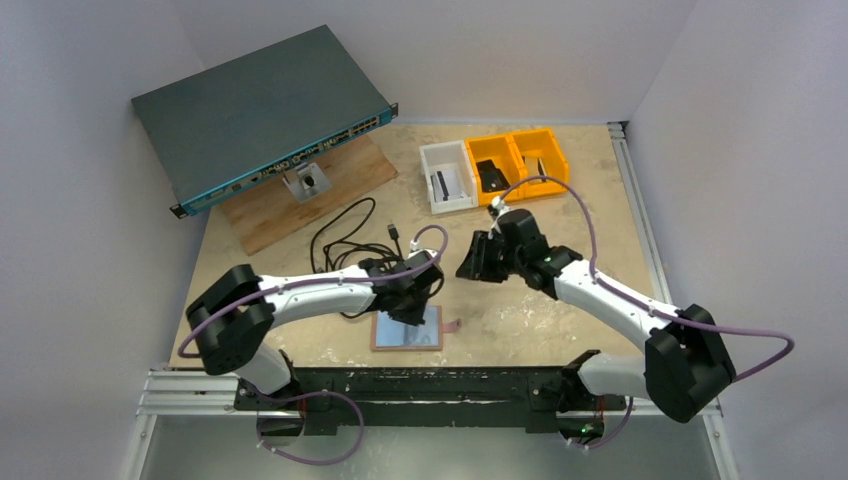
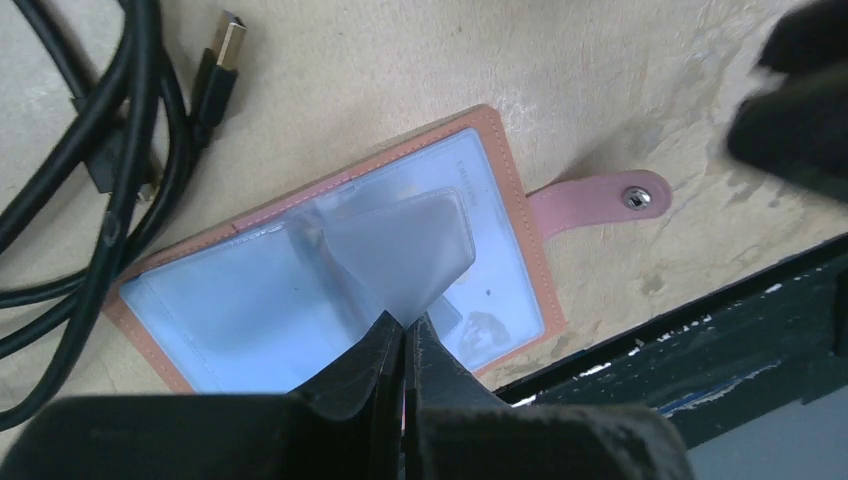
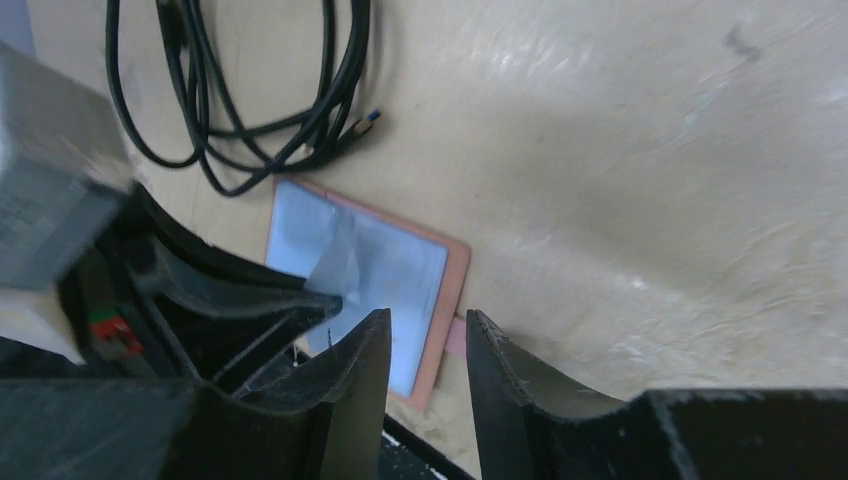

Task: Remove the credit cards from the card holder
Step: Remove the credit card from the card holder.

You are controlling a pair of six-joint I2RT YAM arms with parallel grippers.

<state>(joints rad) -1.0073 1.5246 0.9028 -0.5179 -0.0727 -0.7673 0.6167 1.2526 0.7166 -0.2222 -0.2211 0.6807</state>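
Right now the card holder (image 1: 407, 329) lies spread open on the surface (image 1: 560, 300), close to the near edge, its clear pockets facing up and its snap tab (image 2: 600, 200) sticking out flat to one side. The left end effector (image 2: 404, 345) is down on it, fingers clenched together on a flap of clear pocket (image 2: 400, 250) that stands lifted off the rest of the holder. Whether a card sits inside that flap is hard to say; it looks translucent and pale. Just beside the holder on its far left is a tangle of black cable (image 2: 90, 170) with a USB plug (image 2: 225, 45). The right end effector (image 3: 428, 385) hangs above the surface near the holder, its fingers parted with nothing between them. Further back sit a white bin (image 1: 447, 177) and two orange bins (image 1: 519, 160).
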